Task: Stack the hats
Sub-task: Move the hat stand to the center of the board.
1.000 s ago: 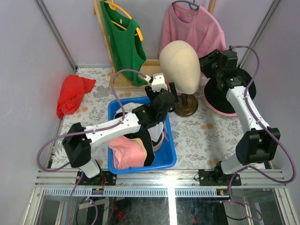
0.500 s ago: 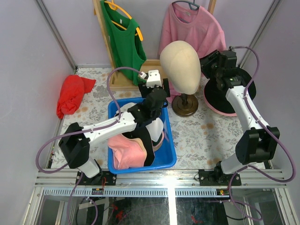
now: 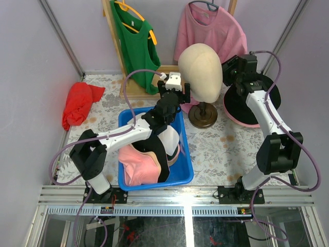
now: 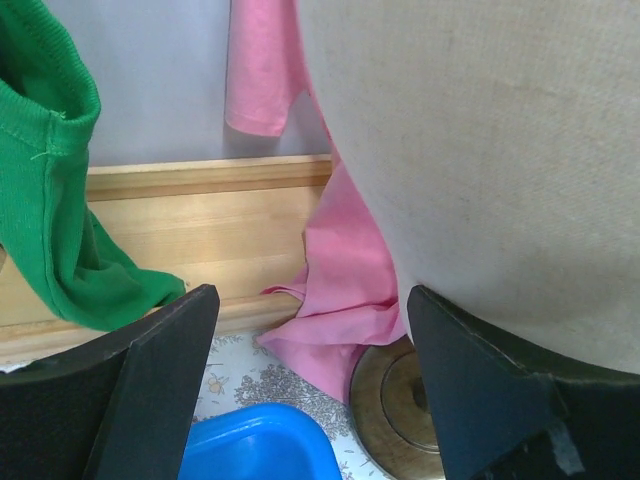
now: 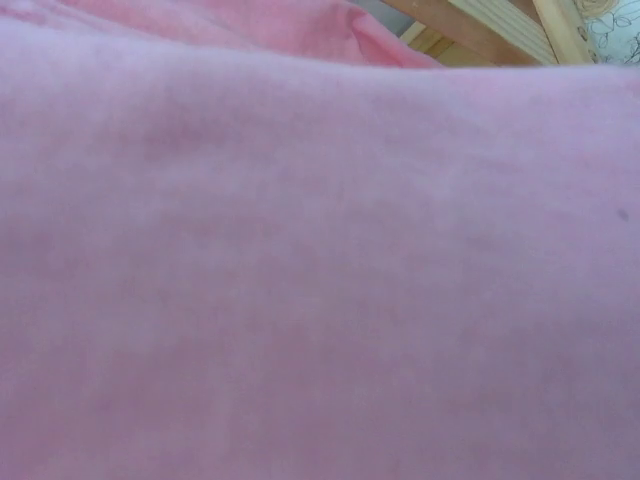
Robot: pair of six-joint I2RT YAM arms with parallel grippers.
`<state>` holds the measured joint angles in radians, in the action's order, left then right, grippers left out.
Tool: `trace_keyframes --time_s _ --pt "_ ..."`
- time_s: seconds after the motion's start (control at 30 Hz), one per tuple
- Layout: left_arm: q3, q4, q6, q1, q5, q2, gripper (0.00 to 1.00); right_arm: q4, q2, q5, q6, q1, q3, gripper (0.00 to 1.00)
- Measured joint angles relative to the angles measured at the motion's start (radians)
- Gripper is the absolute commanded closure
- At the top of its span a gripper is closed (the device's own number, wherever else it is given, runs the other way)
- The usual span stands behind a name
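Note:
Several hats lie piled in the blue bin [image 3: 182, 172]: a pink hat [image 3: 134, 165], a white one [image 3: 169, 138] and tan and black ones between them. A black hat [image 3: 241, 105] lies on a pink hat [image 3: 245, 122] at the right back. My left gripper [image 3: 176, 94] hangs open and empty over the bin's far edge, right beside the cream mannequin head [image 3: 200, 72]; in its wrist view the left gripper [image 4: 310, 305] frames the head's wooden base [image 4: 395, 385]. My right gripper [image 3: 230, 69] is up against the head's right side. Pink fabric [image 5: 320, 260] fills its wrist view and hides the fingers.
A red cloth bundle [image 3: 78, 103] lies at the left back. A green top [image 3: 134, 43] and a pink top [image 3: 211, 28] hang on a wooden rack [image 3: 133, 92] at the back. The mannequin's base [image 3: 202, 114] stands just right of the bin.
My left gripper has moved slightly back beside the mannequin head. The head has leaned slightly right. The right arm barely shifted.

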<state>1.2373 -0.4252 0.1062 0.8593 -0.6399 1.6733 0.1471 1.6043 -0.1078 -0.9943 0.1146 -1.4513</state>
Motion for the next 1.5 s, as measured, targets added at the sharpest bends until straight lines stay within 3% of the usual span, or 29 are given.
trace_keyframes --time_s 0.63,1.1,1.5 --pt "0.009 0.037 -0.122 -0.01 0.016 -0.014 0.23 -0.01 0.137 0.008 0.005 0.061 -0.155 0.44" --pt "0.007 0.039 -0.183 -0.016 0.015 -0.018 0.22 -0.027 0.15 -0.008 -0.028 0.075 -0.161 0.44" --pt "0.056 0.144 -0.272 -0.024 0.021 -0.014 0.22 -0.056 0.205 -0.014 -0.056 0.108 -0.224 0.44"
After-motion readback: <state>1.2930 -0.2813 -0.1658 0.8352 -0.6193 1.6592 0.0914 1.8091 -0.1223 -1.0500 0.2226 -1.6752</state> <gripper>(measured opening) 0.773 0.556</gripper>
